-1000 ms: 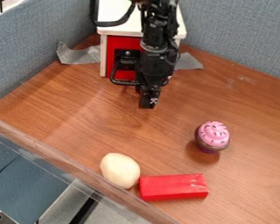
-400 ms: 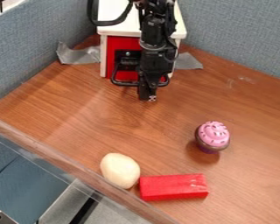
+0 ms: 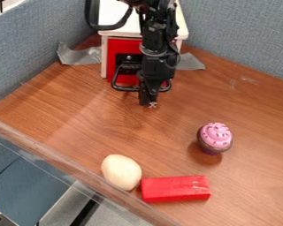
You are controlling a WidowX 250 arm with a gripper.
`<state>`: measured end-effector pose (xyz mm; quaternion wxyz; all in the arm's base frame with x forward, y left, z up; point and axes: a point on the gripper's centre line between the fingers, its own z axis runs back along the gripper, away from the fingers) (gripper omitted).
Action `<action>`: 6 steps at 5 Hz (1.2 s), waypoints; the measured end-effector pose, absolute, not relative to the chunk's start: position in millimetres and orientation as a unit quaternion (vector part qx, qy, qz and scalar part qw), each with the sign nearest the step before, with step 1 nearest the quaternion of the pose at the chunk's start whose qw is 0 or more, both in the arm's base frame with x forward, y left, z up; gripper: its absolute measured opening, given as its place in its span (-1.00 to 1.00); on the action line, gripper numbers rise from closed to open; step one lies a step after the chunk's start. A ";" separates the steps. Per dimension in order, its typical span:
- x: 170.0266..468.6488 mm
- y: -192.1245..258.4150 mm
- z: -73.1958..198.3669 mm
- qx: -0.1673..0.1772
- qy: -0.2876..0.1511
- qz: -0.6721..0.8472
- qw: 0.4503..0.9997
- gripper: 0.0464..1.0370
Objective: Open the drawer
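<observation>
Your gripper (image 3: 148, 103) hangs down at the drawer handle (image 3: 124, 88), crossing in front of its right half; you can't tell from here whether it is open or closed. The red drawer (image 3: 121, 46) sits just behind, toward 11 o'clock, in its white-topped cabinet (image 3: 128, 27). Gray tape (image 3: 80, 56) lies at your 10 and 1 o'clock. Farther out, you have the pink-topped cupcake (image 3: 215, 136) at 4, the red block (image 3: 175, 189) between 5 and 6, and the cream, rounded object (image 3: 120, 172) between 6 and 7.
</observation>
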<state>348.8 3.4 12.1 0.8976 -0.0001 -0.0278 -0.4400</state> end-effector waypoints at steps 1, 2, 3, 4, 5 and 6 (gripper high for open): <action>340.0 -2.0 12.4 -0.001 -0.026 -0.449 0.893 -0.80; 335.7 -3.8 11.2 -0.002 -0.027 -0.455 0.890 -0.80; 330.5 -7.9 11.9 -0.002 -0.026 -0.459 0.888 -0.80; 327.1 -10.8 11.3 -0.001 -0.028 -0.464 0.885 -0.80; 322.7 -16.0 11.1 -0.002 -0.029 -0.471 0.882 -0.80; 318.6 -21.2 10.9 -0.003 -0.031 -0.477 0.878 -0.80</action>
